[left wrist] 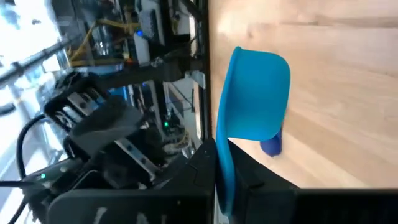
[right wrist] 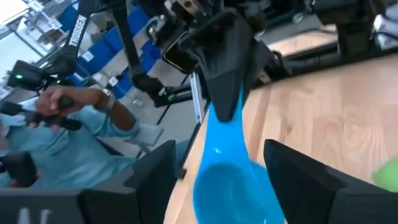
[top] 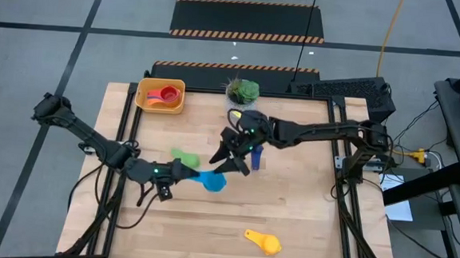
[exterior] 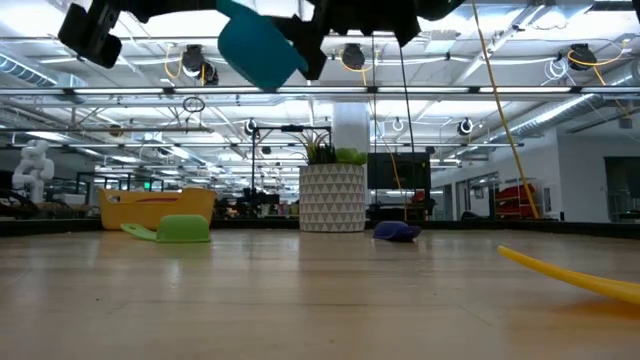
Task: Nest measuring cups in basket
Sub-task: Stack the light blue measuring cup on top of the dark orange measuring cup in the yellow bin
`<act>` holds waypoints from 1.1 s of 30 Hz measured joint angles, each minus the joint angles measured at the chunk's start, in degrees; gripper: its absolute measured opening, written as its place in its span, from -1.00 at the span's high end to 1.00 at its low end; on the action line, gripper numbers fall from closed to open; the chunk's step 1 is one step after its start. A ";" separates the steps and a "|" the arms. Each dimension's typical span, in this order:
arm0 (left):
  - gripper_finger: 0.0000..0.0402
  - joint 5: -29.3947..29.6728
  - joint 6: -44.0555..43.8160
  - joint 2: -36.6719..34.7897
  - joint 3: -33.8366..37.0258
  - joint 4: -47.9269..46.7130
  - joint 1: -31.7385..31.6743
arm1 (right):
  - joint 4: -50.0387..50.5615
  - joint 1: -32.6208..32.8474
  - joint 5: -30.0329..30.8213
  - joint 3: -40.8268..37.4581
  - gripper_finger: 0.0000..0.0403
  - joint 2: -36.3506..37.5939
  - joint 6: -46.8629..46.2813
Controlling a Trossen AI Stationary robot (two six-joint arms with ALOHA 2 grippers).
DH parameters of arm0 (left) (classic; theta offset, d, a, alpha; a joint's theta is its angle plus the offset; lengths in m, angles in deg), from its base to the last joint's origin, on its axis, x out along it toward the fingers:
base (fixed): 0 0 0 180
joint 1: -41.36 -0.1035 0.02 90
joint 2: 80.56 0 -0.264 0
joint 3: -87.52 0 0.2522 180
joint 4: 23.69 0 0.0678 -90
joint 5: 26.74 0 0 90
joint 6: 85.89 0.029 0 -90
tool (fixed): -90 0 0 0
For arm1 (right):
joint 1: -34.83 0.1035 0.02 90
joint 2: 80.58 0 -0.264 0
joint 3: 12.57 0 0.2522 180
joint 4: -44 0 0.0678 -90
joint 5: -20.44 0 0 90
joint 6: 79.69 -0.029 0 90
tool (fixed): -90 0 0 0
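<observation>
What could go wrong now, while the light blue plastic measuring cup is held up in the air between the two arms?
The left gripper pinches only the handle of the light blue plastic measuring cup, well above the wooden table, so it may swing or slip and drop. The open right gripper sits very close to it and could knock it when pulling away.

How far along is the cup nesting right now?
Done: the red cup sits in the basket. In hand: the left claw is shut on the handle of the light blue cup, held above the table; the right claw stands open beside it. Left: the green cup, dark blue cup and yellow cup lie on the table.
</observation>
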 joint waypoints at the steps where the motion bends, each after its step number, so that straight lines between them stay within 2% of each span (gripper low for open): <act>1: 0.96 -1.07 0.60 -0.02 0.00 0.73 -0.25 | -0.30 0.53 1.26 0.02 -0.18 -0.01 0.24; 5: 0.94 -5.91 3.78 -0.05 0.00 4.90 -0.91 | 0.24 1.50 3.95 -0.01 -0.21 -0.61 0.76; 9: 0.91 -6.87 8.67 -0.07 0.00 7.82 -0.96 | -0.81 1.43 3.86 -0.01 -0.21 -2.02 0.58; 16: 0.94 -8.17 10.19 -0.04 0.00 7.22 -2.72 | -7.12 1.83 0.91 -0.01 -0.17 -5.68 -2.41; 20: 0.89 -6.55 11.60 -0.07 -0.01 6.24 -3.44 | -6.98 1.80 0.51 -0.01 -0.12 -5.82 -2.21; 25: 0.97 -6.61 11.46 -0.04 -0.02 4.24 -3.23 | -7.29 1.25 -2.59 -0.03 -0.07 -5.79 -2.55; 30: 0.92 -6.69 11.94 -0.06 -0.02 4.34 -3.05 | -7.04 0.67 -2.26 -0.03 -0.13 -5.75 -3.56; 33: 0.96 -5.10 12.16 -0.07 -0.02 4.52 -3.07 | -7.28 0.62 -2.36 -0.03 -0.19 -5.75 -3.58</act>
